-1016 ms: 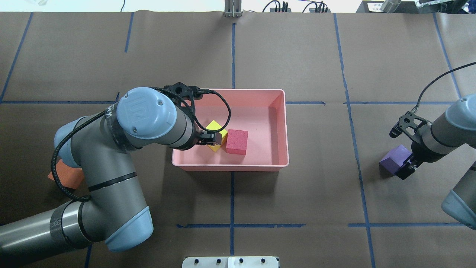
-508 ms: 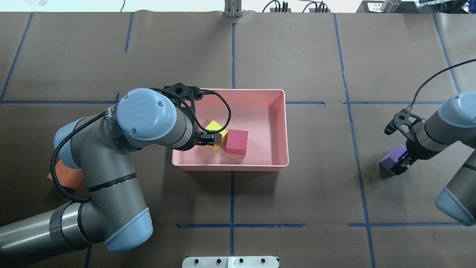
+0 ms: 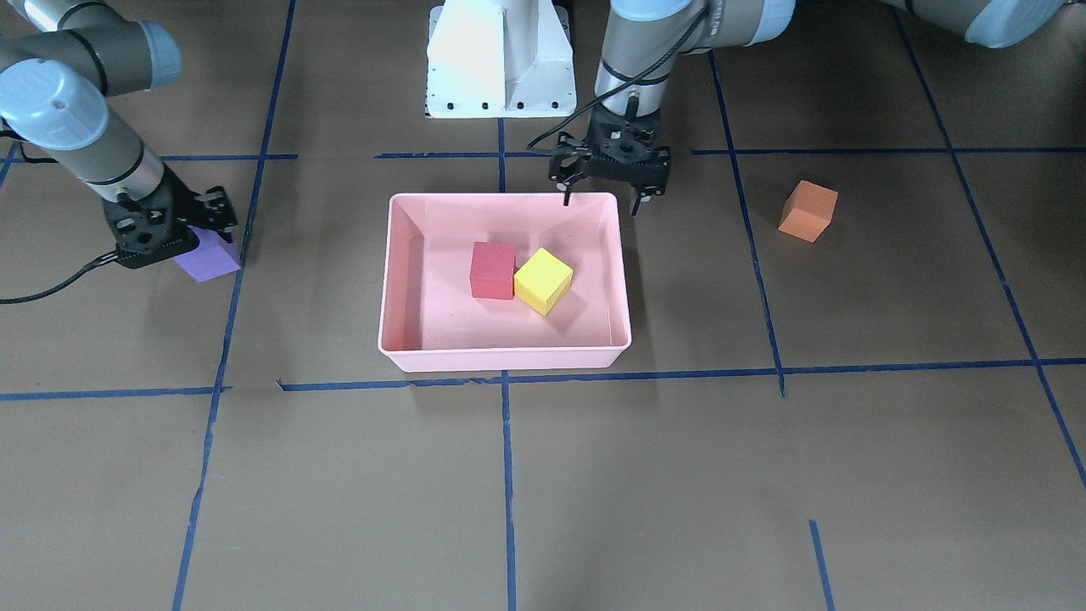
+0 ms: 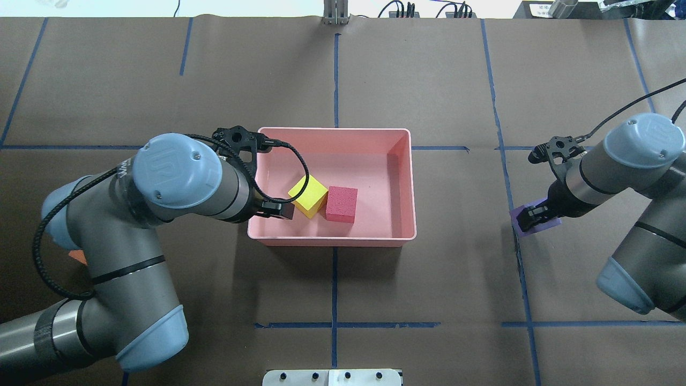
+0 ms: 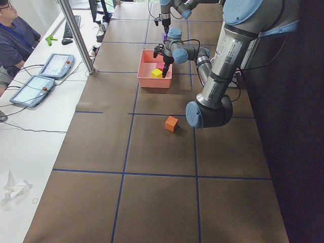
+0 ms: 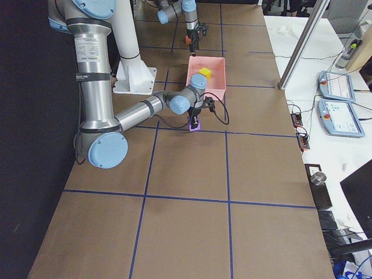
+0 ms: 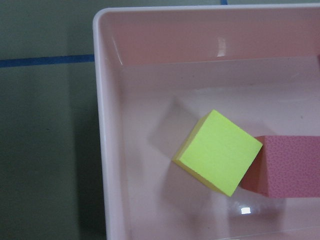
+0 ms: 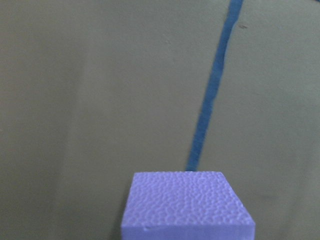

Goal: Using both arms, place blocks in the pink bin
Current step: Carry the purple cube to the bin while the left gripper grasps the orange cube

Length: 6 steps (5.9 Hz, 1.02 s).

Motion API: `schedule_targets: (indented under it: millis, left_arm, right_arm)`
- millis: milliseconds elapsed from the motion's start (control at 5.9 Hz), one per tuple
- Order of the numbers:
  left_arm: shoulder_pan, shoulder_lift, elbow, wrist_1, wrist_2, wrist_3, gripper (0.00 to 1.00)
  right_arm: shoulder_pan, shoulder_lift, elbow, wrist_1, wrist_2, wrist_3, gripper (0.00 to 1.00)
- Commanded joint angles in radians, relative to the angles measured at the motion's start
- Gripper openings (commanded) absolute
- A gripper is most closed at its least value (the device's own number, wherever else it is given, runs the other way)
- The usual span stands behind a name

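Two cubes sit in the bin and two remain outside it.
The left gripper [image 3: 601, 202], jaws spread wide and empty, has backed off to the rim of the pink bin [image 4: 332, 129]. That leaves the yellow cube [image 4: 308, 195] touching the red cube [image 4: 342, 203] on its floor. The right gripper [image 4: 531, 219], jaws closed on the purple cube [image 3: 208, 261], has carried it toward the bin but is well short of it. The orange cube [image 3: 808, 210] lies on the surface [image 4: 429, 279], far off on the robot's left, and is likely the left arm's next pick.
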Motion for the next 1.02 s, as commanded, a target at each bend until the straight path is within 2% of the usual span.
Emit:
schedule_targets:
  millis: [0, 169, 339, 508, 677, 847]
  left_arm:
    - [-0.063, 0.144, -0.082, -0.004, -0.070, 0.204, 1.00]
    - [-0.108, 0.248, -0.137, -0.013, -0.101, 0.349, 1.00]
    - [-0.148, 0.325, -0.163, -0.017, -0.130, 0.463, 1.00]
    - [-0.159, 0.406, -0.168, -0.088, -0.134, 0.517, 1.00]
    - [-0.159, 0.491, -0.156, -0.230, -0.137, 0.519, 1.00]
    - [-0.159, 0.566, -0.156, -0.309, -0.137, 0.519, 1.00]
  right_arm:
    - [-0.057, 0.200, 0.011, -0.127, -0.001, 0.352, 0.22]
    - [-0.064, 0.367, 0.012, -0.328, -0.004, 0.396, 0.23]
    - [-0.068, 0.458, 0.003, -0.397, -0.005, 0.445, 0.23]
    - [-0.069, 0.526, -0.021, -0.401, -0.005, 0.503, 0.23]
    - [-0.069, 0.592, -0.087, -0.400, -0.006, 0.551, 0.28]
    - [-0.081, 0.653, -0.159, -0.398, -0.017, 0.574, 0.66]
